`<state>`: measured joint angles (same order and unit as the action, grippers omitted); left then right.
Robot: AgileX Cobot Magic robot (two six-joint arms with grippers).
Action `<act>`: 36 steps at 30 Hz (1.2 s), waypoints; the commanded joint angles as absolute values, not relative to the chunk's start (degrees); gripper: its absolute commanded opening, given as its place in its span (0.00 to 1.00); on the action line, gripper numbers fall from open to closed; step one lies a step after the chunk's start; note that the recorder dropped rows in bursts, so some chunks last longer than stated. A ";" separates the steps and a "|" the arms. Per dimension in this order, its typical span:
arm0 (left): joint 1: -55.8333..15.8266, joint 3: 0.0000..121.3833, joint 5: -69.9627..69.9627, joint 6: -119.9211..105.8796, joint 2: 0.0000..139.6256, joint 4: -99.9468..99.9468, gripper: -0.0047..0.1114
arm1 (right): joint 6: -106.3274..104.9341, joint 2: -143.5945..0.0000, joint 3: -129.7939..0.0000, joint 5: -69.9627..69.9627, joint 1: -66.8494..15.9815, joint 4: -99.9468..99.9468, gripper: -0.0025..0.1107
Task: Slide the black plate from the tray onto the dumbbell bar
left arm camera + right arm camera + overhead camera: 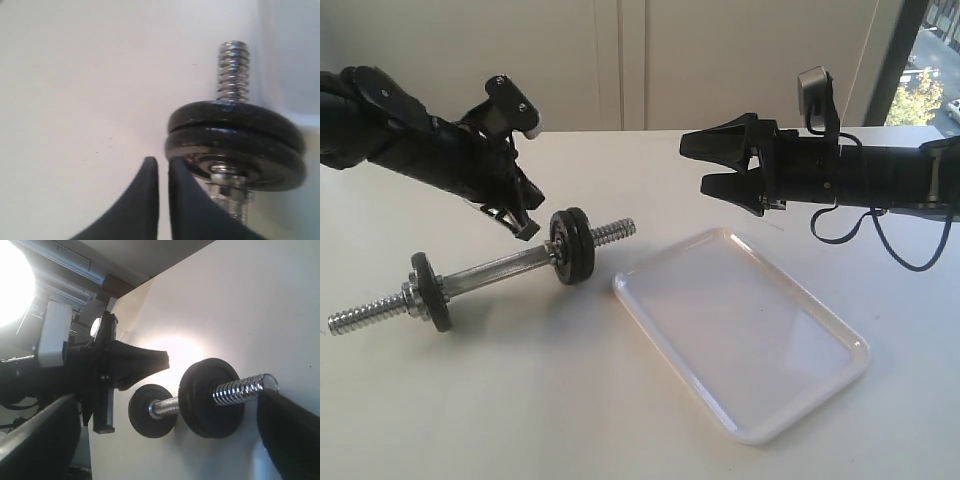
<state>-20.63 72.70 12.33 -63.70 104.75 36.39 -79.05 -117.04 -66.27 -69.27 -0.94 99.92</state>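
Beside the empty, pinched-together left gripper (525, 230), the matte black iron plate (575, 245) rides the chrome threaded dumbbell bar (495, 270); right gripper (692, 164) spread. Sliding seemingly not over yet.

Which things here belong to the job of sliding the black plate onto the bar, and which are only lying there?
For the job: black plate, already on the dumbbell bar; white tray; left gripper, shut beside the plate.
Only there: grey-black disc against that plate; third disc at the bar's far end; right gripper, open, holding nothing.
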 commanded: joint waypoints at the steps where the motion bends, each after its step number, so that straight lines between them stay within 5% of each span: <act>1: -19.83 72.74 9.55 -61.15 109.28 35.85 0.04 | -79.23 -116.43 -66.72 -69.96 -0.52 99.95 0.80; 4: -18.97 72.74 12.66 -61.27 111.29 35.41 0.04 | -79.23 -116.43 -66.72 -69.96 -0.52 99.95 0.72; 10: -18.97 72.74 14.43 -61.17 111.41 34.59 0.04 | -78.20 -116.43 -66.72 -69.96 -0.52 99.95 0.32; 19: -18.97 72.74 12.66 -61.17 110.59 34.59 0.04 | -83.79 -109.80 -66.61 -69.96 -0.52 98.24 0.02; 36: -18.97 72.74 13.60 -61.17 110.59 34.59 0.04 | -82.23 -105.76 -66.61 -69.96 -0.52 94.93 0.02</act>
<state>-18.81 72.75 12.05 -61.52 111.23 34.08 -82.71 -106.60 -66.27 -69.50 -0.94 95.24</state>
